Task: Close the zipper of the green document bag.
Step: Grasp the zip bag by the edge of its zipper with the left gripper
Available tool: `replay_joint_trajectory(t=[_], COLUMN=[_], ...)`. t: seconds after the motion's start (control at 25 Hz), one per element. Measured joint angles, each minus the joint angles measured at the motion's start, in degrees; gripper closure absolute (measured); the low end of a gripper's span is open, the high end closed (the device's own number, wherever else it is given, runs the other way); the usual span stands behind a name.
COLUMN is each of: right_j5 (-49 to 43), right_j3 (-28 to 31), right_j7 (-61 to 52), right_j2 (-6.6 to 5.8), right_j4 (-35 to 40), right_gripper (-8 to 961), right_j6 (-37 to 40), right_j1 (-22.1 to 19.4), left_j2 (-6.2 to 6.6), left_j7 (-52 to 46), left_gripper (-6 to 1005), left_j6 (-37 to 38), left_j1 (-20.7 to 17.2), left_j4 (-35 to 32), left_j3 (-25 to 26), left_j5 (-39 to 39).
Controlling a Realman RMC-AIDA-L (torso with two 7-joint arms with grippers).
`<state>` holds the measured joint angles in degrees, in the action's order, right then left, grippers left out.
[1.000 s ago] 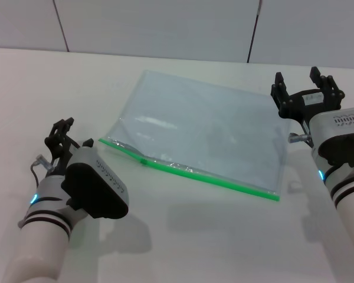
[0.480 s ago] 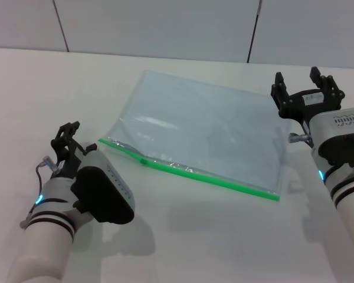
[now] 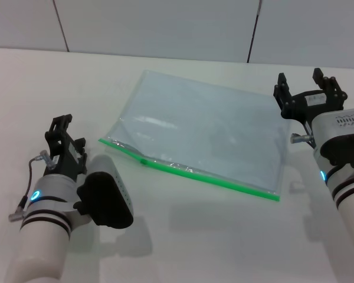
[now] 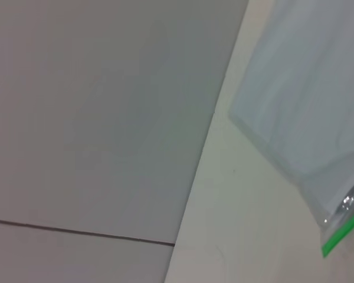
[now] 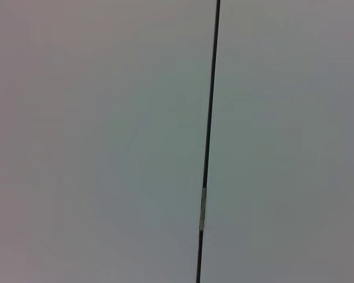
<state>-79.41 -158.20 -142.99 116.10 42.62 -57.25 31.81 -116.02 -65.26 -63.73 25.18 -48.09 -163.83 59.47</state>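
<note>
White tabletop carries the green document bag [image 3: 200, 135], its zipper [image 3: 189, 171] facing me so either arm can reach. Left gripper [image 3: 64, 143] waits beside the bag's left corner; right gripper [image 3: 310, 97], jaws spread, hovers at its right edge. Left's jaws: partly open.

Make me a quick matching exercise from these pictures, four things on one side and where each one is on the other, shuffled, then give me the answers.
Things:
1. left hand
2. right hand
3. zipper
4. green document bag

Places:
A. lying flat in the middle of the table
B. along the bag's edge nearest the robot
C. beside the bag's right edge, fingers apart
D. off the bag's left corner, not touching it

Pairs: 1-D, 2-C, 3-B, 4-A
</note>
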Motion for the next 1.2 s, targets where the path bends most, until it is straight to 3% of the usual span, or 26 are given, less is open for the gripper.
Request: replay_joint_trajectory(t=[0.32, 1.2], right_j5=[0.05, 0.05], right_j3=[0.0, 0.0], right_j7=[0.09, 0.08], right_j2=[0.0, 0.0], right_j4=[0.0, 0.24], right_gripper=[260, 260], right_j6=[-0.13, -0.24], right_j1=[-0.26, -0.35], left_j2=[0.1, 0.19], left_j7=[7.58, 8.19], left_gripper=[389, 394], left_j6=[0.41, 4.89], left_j1=[0.16, 1.14], left_j4=[0.1, 0.62], left_j3=[-0.03, -0.09], left_j5=[-0.98, 1.23])
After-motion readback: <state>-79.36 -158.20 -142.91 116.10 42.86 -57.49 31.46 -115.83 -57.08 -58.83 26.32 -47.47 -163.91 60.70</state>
